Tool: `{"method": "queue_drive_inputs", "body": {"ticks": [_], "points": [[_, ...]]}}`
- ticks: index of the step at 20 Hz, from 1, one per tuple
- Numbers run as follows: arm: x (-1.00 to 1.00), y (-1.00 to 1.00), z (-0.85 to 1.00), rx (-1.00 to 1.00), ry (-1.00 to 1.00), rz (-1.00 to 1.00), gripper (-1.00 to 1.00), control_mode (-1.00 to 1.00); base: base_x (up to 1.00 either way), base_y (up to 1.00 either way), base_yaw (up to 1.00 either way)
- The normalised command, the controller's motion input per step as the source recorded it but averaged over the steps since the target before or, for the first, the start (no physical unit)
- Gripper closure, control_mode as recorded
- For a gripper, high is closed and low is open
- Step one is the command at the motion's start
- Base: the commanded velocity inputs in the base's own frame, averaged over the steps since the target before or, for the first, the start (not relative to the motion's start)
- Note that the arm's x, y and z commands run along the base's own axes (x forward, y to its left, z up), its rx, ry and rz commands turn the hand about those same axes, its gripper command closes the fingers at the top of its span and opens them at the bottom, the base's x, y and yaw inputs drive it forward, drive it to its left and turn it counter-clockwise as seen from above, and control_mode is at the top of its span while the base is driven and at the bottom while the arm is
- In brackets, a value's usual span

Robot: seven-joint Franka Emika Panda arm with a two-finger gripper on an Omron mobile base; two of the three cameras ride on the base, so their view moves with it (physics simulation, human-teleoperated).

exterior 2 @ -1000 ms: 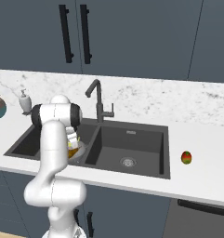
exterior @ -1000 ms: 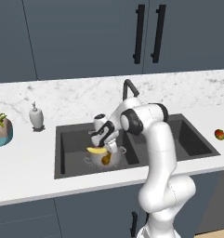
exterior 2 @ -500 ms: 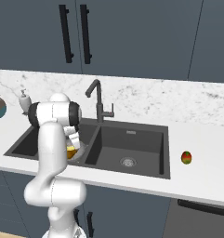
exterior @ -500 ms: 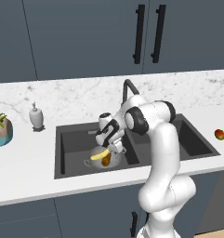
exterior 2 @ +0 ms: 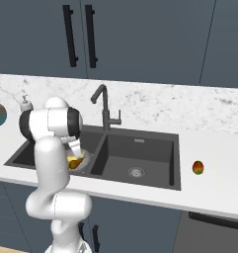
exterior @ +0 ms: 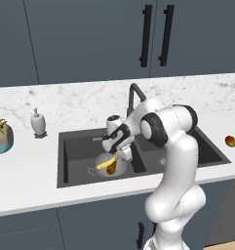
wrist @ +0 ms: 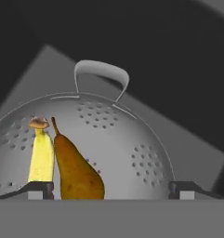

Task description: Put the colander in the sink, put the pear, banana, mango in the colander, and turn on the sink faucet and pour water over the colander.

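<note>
no writing or label reads anywhere, not on the cupboard doors nor on the white soap bottle [exterior: 37, 122] by the sink's far left corner.

the hand view looks into the colander [wrist: 127, 144], its perforated silver wall curving up to a loop handle at the top. the banana [wrist: 41, 158] stands on end at the left, brown stem up, and the pear [wrist: 76, 172] leans right against it, touching. the end effector [wrist: 111, 189] has its two dark tips set wide apart at the bottom corners, spread with nothing between them, the fruit lying beyond.

from the left base view, the colander [exterior: 105, 167] sits in the left basin of the sink [exterior: 75, 146], near the divider, with the banana [exterior: 107, 163] showing yellow inside its rim and the end effector [exterior: 120, 150] hanging just above it. the faucet [exterior: 133, 97] rises behind the arm. a potted plant in a blue bowl [exterior: 2, 139] stands at the far left of the table [exterior: 26, 180].

the right base view has the arm covering the left part of the colander [exterior 2: 81, 159], much of it and some yellow showing. it gives the right basin plainly, with its steel drain [exterior 2: 136, 172], and the faucet [exterior 2: 104, 106] whole with its side lever. the mango [exterior 2: 198, 168] lies on the table well right of the sink, apart from everything.
</note>
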Motion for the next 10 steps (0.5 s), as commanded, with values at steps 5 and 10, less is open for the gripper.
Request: {"method": "queue_drive_inputs", "body": {"ticks": [5, 10], "points": [[-0.42, -0.03, 0.48, 0.0, -0.09, 0.0, -1.0, -1.0, 0.0, 0.0, 0.0], [-0.47, -0.1, 0.53, 0.0, -0.03, 0.02, -1.0, -1.0, 0.0, 0.0, 0.0]]}}
